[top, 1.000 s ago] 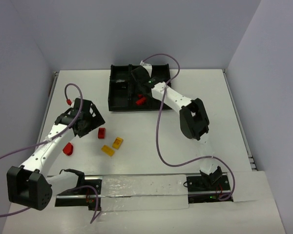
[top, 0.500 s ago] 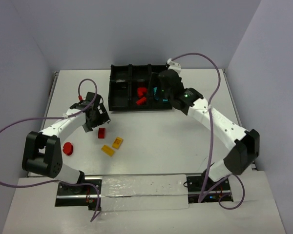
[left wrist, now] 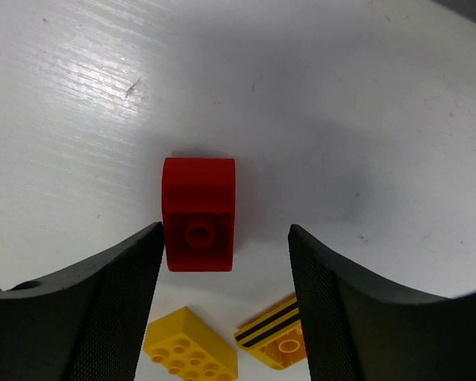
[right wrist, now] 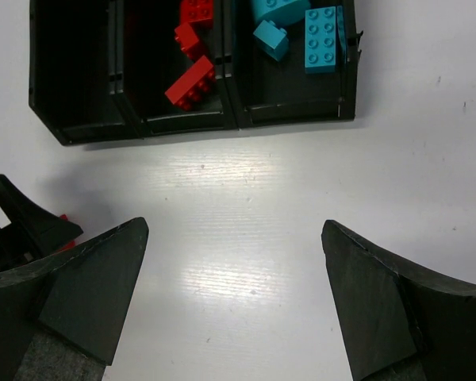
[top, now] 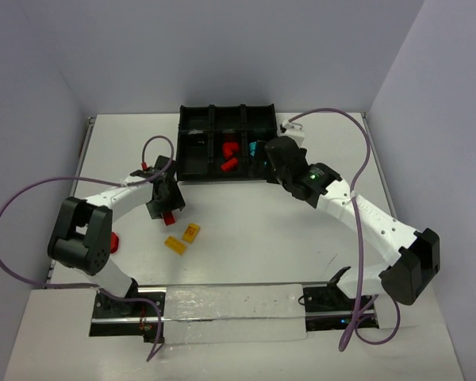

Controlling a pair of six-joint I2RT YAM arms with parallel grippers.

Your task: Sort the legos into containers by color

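Observation:
The black divided tray (top: 198,176) stands at the back middle, with red legos (top: 228,156) in its middle front compartment and cyan legos (top: 256,149) in its right one; both also show in the right wrist view, red (right wrist: 192,48) and cyan (right wrist: 301,24). My left gripper (top: 168,208) is open and empty over a red brick (top: 168,218) on the table. In the left wrist view the gripper (left wrist: 224,238) has this red brick (left wrist: 199,214) near its left finger. Two yellow bricks (left wrist: 190,349) (left wrist: 274,337) lie nearer. My right gripper (right wrist: 234,230) is open and empty above bare table in front of the tray.
A red piece (top: 111,241) lies at the left, partly behind the left arm's link. The two yellow bricks (top: 191,232) (top: 174,245) lie just in front of the left gripper. The tray's left compartments (right wrist: 71,63) look dark. Purple cables loop over both sides.
My left gripper has moved right and down over the red brick. My right arm has swung out to the right, its gripper now off the tray and in front of it.

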